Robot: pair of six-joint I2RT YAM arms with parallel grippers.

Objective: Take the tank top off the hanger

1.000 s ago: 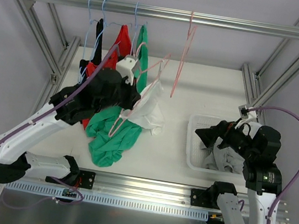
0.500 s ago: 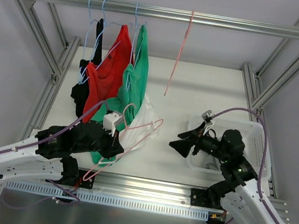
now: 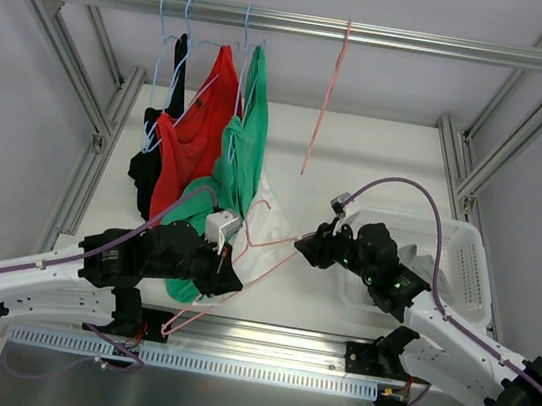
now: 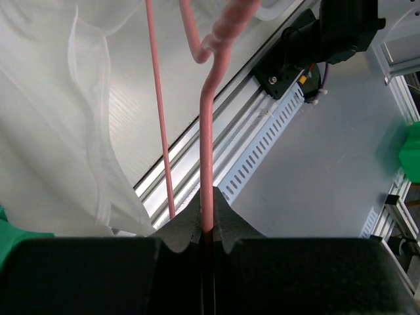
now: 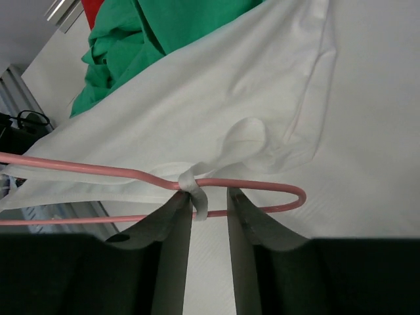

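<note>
The white tank top (image 3: 265, 214) hangs from a pink wire hanger (image 3: 266, 254) held low over the table, in front of the rail. My left gripper (image 3: 227, 280) is shut on the hanger's left shoulder wire, below the twisted neck; the top's white cloth (image 4: 59, 131) drapes to its left. My right gripper (image 3: 303, 249) is at the hanger's right shoulder end (image 5: 266, 186). Its jaws stand a narrow gap apart around the top's strap. The top's thin strap (image 5: 197, 194) loops over the wire between them, against the left finger (image 5: 172, 236).
Black, red (image 3: 190, 146) and green (image 3: 247, 144) garments hang on blue hangers from the metal rail (image 3: 306, 26). A bare pink hanger (image 3: 326, 100) hangs further right. A white basket (image 3: 465, 271) stands at the right, behind my right arm. Frame posts flank the table.
The right arm swung left from the basket to the hanger's end and its jaws narrowed. The left arm lowered the hanger with the white top.
</note>
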